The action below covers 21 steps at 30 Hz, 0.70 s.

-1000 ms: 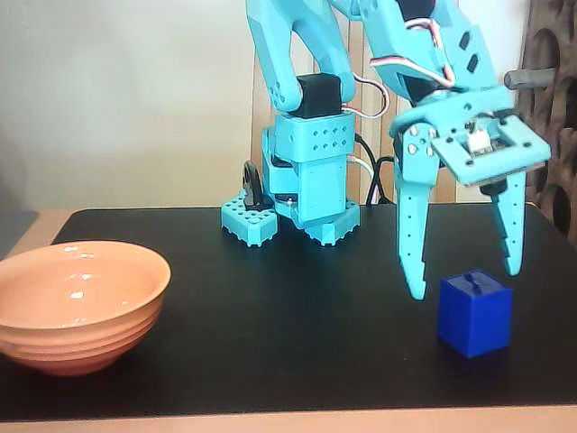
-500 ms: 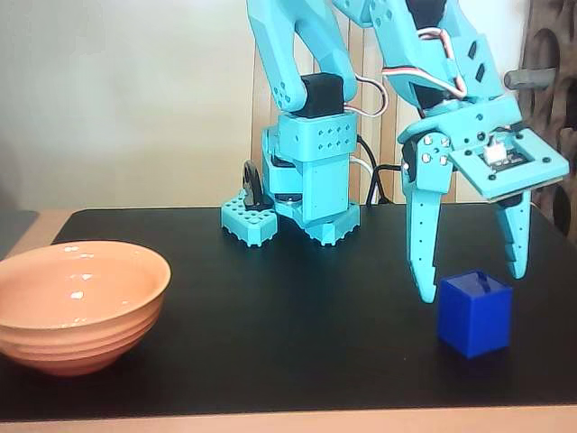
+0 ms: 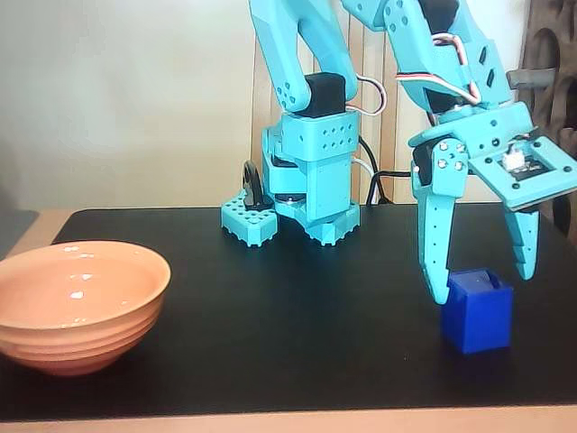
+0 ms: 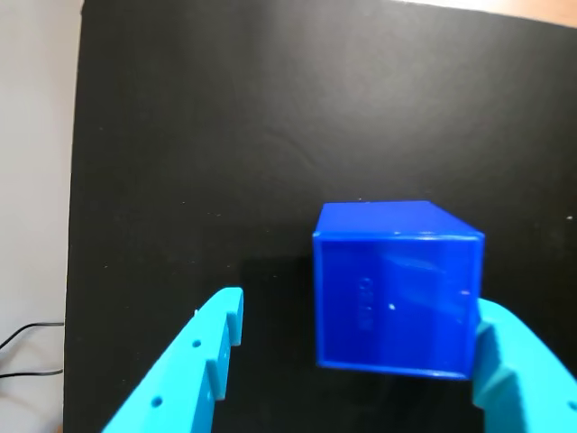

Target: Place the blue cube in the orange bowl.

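The blue cube (image 3: 477, 313) rests on the black table at the right in the fixed view. My turquoise gripper (image 3: 482, 286) is open and straddles it from above, the right finger touching the cube's upper left corner. In the wrist view the cube (image 4: 397, 289) sits between the fingers of the gripper (image 4: 361, 316), close against the right finger (image 4: 518, 379), with a gap to the left finger (image 4: 203, 356). The orange bowl (image 3: 79, 332) stands empty at the far left of the table.
The arm's turquoise base (image 3: 302, 194) stands at the back middle of the black table top (image 3: 297, 307). A wide stretch of table lies between cube and bowl. The table's front edge (image 3: 288, 422) runs close below both.
The gripper has moved right and down, from beside and above the cube to straddling it. The cube has hardly shifted and the bowl has stayed put.
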Each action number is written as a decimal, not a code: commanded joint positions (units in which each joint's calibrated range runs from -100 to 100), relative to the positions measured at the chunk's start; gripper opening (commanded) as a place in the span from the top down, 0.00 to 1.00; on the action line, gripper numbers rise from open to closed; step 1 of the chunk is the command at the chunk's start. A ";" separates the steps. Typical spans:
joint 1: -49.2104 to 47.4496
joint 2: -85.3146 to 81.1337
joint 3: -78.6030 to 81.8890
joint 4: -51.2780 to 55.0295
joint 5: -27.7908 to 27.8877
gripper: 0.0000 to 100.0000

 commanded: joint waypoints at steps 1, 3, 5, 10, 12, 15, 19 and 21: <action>1.77 -0.55 -0.30 -1.43 -0.08 0.72; 2.07 -0.55 -0.30 -1.43 -0.08 0.72; 2.27 -0.55 -0.30 -1.43 -0.08 0.72; 3.17 0.13 -0.21 -1.43 -0.13 0.72; 4.07 0.13 -0.21 -1.25 -0.13 0.72; 4.47 0.39 -0.12 -0.90 -0.13 0.72; 4.47 3.46 -0.21 -1.08 -0.08 0.72; 4.47 3.88 -0.58 -1.34 -0.08 0.72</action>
